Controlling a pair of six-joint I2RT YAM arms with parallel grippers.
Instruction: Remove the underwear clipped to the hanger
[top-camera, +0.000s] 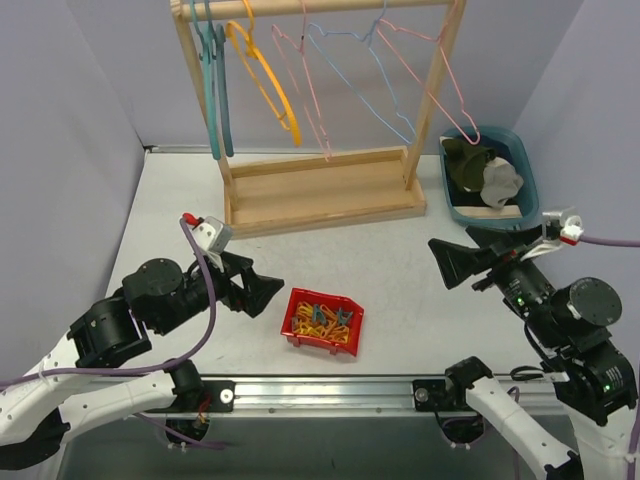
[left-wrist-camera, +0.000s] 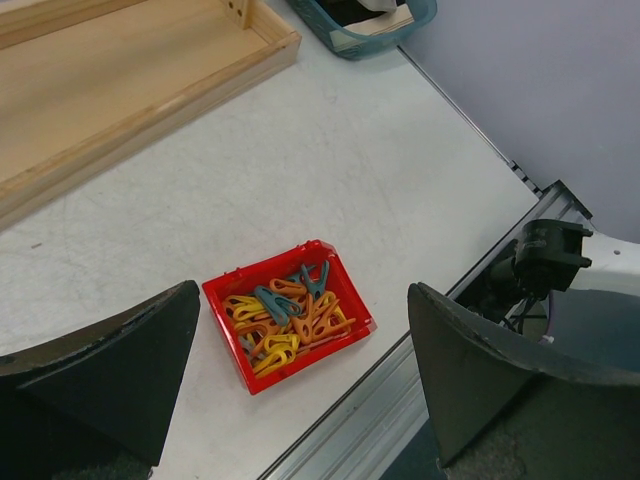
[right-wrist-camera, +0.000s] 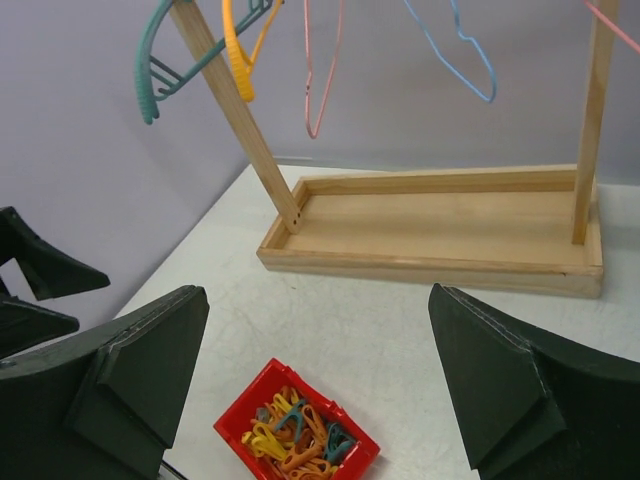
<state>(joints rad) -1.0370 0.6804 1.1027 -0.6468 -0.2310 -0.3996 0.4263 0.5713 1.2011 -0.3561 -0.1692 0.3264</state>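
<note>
Underwear (top-camera: 468, 165) lies in teal bin (top-camera: 531, 180); L pincer (top-camera: 270, 293) & R pincer (top-camera: 440, 265) both gape empty.

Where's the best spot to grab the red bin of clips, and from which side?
Probably its long wall nearest the rail, coming straight down with the fingers straddling it. The red bin is open-topped, its walls thin and upright, and the clips sit mostly in the middle.
</note>
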